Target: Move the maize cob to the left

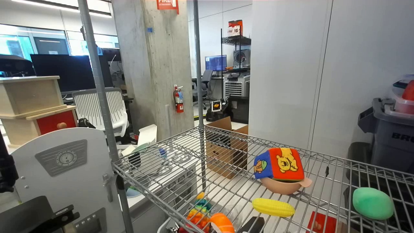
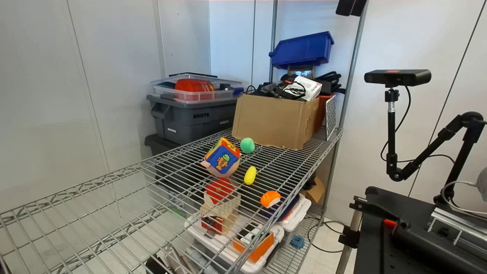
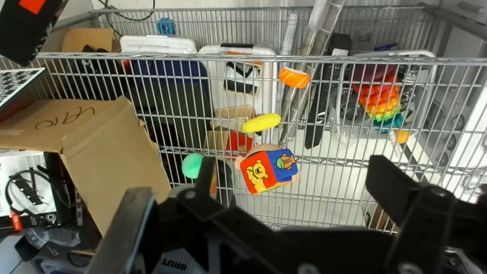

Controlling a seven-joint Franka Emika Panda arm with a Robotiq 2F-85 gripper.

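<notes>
Shelf point(image 3: 323, 59), maize cob point(image 1: 273, 207), BRUTE bin point(image 2: 186, 121)

Wire shelf point(image 3: 266, 58) w/ maize cob point(image 3: 261, 123), bowl point(image 1: 281, 187), grn toy point(image 1: 373, 203), orng toy point(image 2: 270, 199), box point(image 2: 270, 120)

On the wire shelf point(image 3: 243, 58), 1 multicoloured toy cube point(image 1: 280, 164) sits in a pinkish bowl point(image 1: 280, 187), with 1 green rounded toy point(image 1: 373, 203) and 1 orange-and-white toy point(image 2: 270, 199) apart from it. The same shelf bears 1 open cardboard box point(image 2: 268, 120), with 1 blue bin point(image 2: 302, 50) above it in an exterior view. A red fire extinguisher point(image 1: 179, 100) hangs on a concrete column point(image 1: 168, 58).
</notes>
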